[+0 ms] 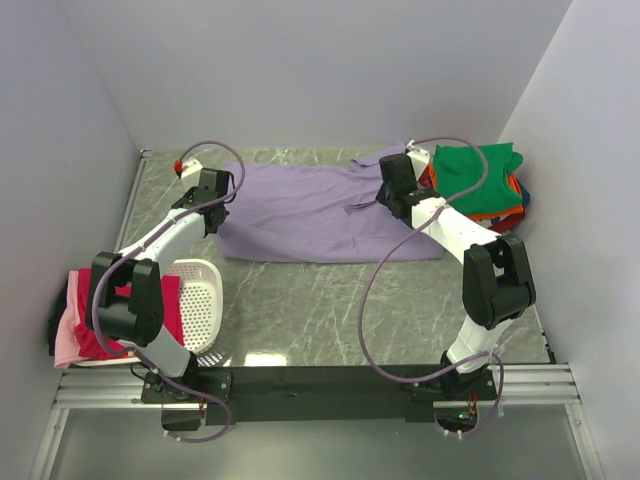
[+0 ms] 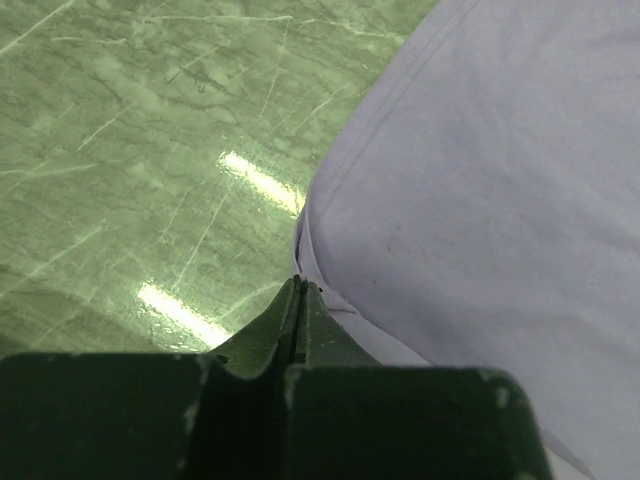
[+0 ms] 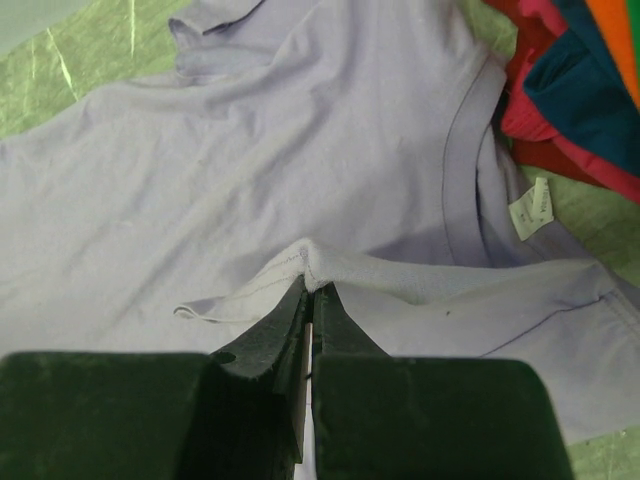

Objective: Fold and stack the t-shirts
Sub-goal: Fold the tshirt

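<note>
Lavender t-shirt [image 1: 320, 215]: plain pale purple, no print, seams stitched in a slightly darker purple. White label [image 3: 530, 210] is seen at its collar.
Table [image 1: 330, 300]: green marble pattern with pale veins and white glare stripes.
Far-right stack: green t-shirt [image 1: 478, 172] on top. In the right wrist view, orange t-shirt [image 3: 615, 30], teal-blue t-shirt [image 3: 580, 95] and magenta-red t-shirt [image 3: 540, 135] are seen, all plain.
Near left: basket [image 1: 205, 295] is white with a regular grid of holes. Pink cloth [image 1: 68, 342] and magenta cloth [image 1: 102, 342] are seen in it.
Arms [image 1: 455, 232]: white links, black joints.
Left gripper [image 2: 300, 285] and right gripper [image 3: 310, 290]: dark, near black.
Knob [image 1: 180, 164] at far left: red.
</note>
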Controlling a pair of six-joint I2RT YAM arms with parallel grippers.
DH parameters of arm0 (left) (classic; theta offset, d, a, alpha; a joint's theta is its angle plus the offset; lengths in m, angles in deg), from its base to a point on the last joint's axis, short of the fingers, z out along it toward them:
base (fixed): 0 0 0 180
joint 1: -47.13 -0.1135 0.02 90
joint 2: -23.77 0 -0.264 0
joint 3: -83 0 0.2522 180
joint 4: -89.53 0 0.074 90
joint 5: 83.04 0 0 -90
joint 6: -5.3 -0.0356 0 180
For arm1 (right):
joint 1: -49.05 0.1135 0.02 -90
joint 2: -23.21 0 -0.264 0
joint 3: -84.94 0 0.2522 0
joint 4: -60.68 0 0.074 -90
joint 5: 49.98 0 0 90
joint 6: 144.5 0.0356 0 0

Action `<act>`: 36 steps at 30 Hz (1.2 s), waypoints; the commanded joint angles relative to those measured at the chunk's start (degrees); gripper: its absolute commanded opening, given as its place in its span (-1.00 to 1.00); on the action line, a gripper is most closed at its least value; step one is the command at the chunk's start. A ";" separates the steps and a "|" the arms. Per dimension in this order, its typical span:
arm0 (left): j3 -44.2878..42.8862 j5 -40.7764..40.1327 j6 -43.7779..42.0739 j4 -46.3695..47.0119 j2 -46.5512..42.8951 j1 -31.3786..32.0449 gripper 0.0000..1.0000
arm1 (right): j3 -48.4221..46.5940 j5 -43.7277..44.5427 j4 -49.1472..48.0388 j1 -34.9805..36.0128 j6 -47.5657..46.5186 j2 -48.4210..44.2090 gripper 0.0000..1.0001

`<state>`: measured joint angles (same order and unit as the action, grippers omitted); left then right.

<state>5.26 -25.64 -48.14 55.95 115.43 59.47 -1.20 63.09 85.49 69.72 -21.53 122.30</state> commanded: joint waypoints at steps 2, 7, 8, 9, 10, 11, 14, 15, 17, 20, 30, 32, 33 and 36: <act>-1.32 -1.50 -1.22 1.18 -0.34 -0.82 -0.99 | -2.32 0.93 -2.35 -1.42 -1.24 -0.92 -1.00; -3.07 -2.20 -1.58 0.92 1.85 -1.26 -0.99 | -4.26 0.75 -1.65 -1.68 -1.86 1.10 -1.00; -3.42 -2.47 -1.58 0.74 2.38 -1.26 -0.99 | -4.61 0.75 -1.56 -1.77 -1.94 1.37 -1.00; -3.60 -2.73 -1.58 0.65 2.47 -1.35 -0.99 | -4.70 0.92 -1.64 -1.94 -1.95 1.72 -1.00; -3.51 -2.91 -1.66 0.83 2.39 -1.35 -0.99 | -4.70 1.01 -1.82 -2.03 -1.95 1.81 -1.00; -3.34 -2.65 -1.75 1.61 2.12 -1.44 -0.99 | -4.53 0.84 -2.26 -2.12 -1.86 1.81 -1.00; -3.86 -2.29 -1.84 1.36 2.73 -1.62 -0.99 | -4.87 0.75 -2.35 -2.30 -1.86 2.33 -1.00; -4.30 -2.38 -1.84 1.18 3.00 -1.62 -0.99 | -4.96 0.75 -2.26 -2.30 -1.86 2.60 -1.00; -4.66 -2.29 -1.93 1.18 3.79 -1.62 -0.99 | -5.23 0.84 -2.26 -2.30 -1.77 3.12 -1.00; -5.01 -2.03 -2.28 1.53 4.67 -1.70 -0.99 | -5.40 1.01 -2.35 -2.47 -1.94 3.57 -1.00; -9.04 -1.50 -3.33 0.74 9.41 -2.23 -0.99 | -7.69 2.76 -0.94 -2.74 -2.30 5.94 -1.00; -9.75 -1.59 -3.51 0.83 10.47 -2.23 -0.99 | -7.95 2.86 -0.85 -3.00 -2.21 6.20 -1.00; -10.36 -1.50 -3.68 1.00 10.82 -2.32 -0.99 | -8.04 2.86 -0.85 -3.35 -2.12 6.29 -1.00; -12.64 -1.41 -3.86 0.40 12.31 -2.32 -0.92 | -9.09 2.42 -0.59 -4.14 -2.21 7.17 -1.00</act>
<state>-3.29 -26.32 -51.07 56.00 127.08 57.55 -6.82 63.55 85.60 66.90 -23.06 128.79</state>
